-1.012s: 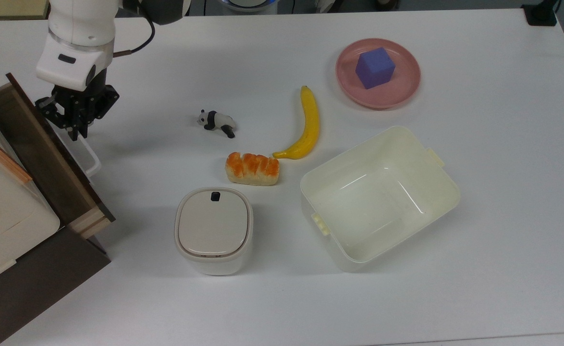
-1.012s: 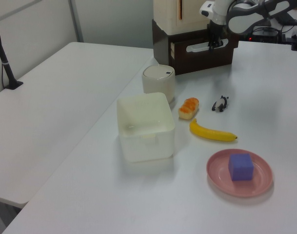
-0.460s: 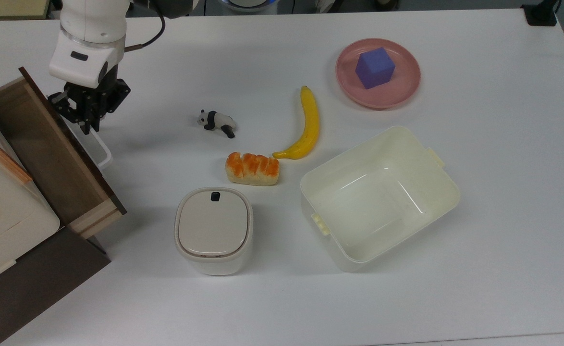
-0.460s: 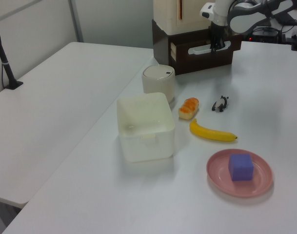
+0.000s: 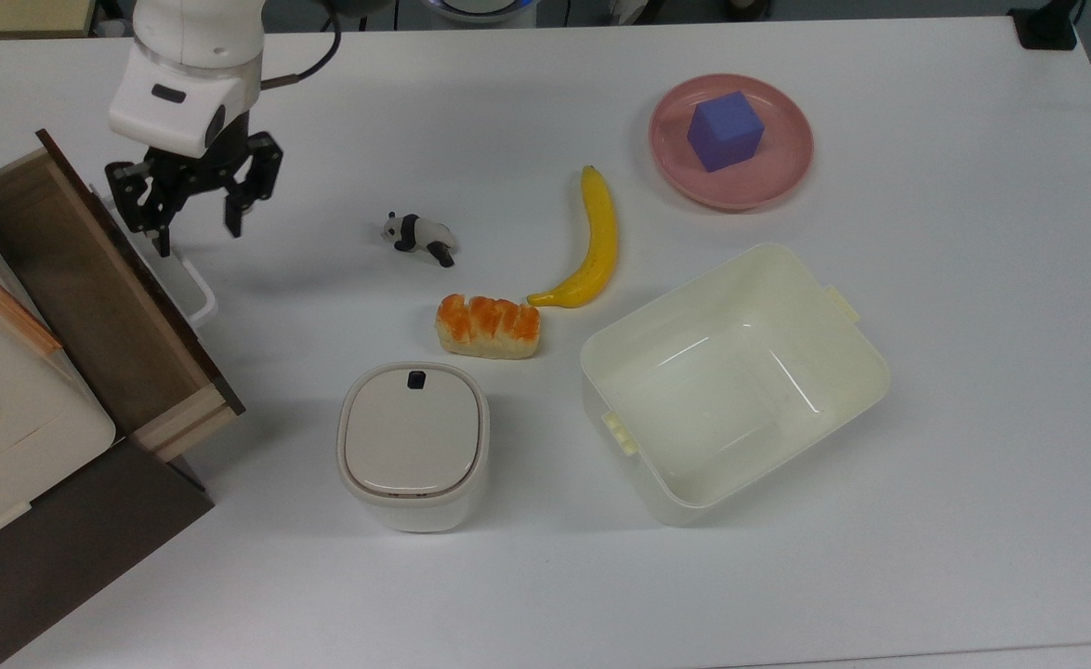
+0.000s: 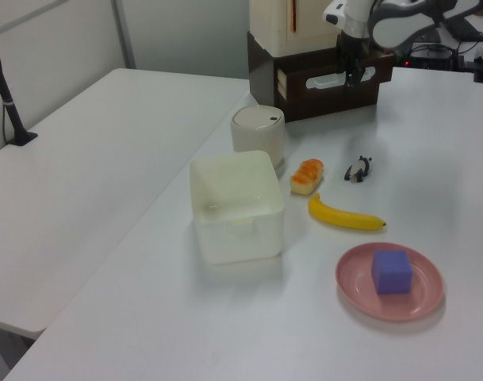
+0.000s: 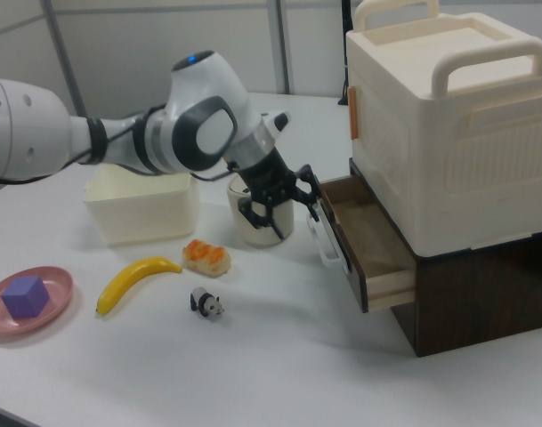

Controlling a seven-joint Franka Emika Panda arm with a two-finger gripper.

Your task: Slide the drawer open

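Observation:
The dark brown drawer (image 5: 90, 279) stands pulled out of its cabinet at the top view's left, and its brownish inside (image 7: 370, 242) shows. Its white loop handle (image 5: 185, 282) projects from the front panel (image 6: 336, 87). My gripper (image 5: 196, 226) hangs open over the far end of the handle. One fingertip is by the drawer front and the other is out over the table, with nothing held between them. In the right view the gripper (image 7: 282, 205) is just left of the handle (image 7: 327, 242).
A cream lidded crate (image 7: 448, 116) sits on the cabinet above the drawer. On the table are a toy panda (image 5: 418, 238), a banana (image 5: 594, 243), a bread piece (image 5: 489, 326), a white lidded bin (image 5: 413, 444), a cream tub (image 5: 834, 325) and a pink plate (image 5: 787, 158) with a purple cube (image 5: 724, 130).
The drawer slid further out toward the top view's right with the gripper on its handle. The fingers have since spread apart and let go of the handle.

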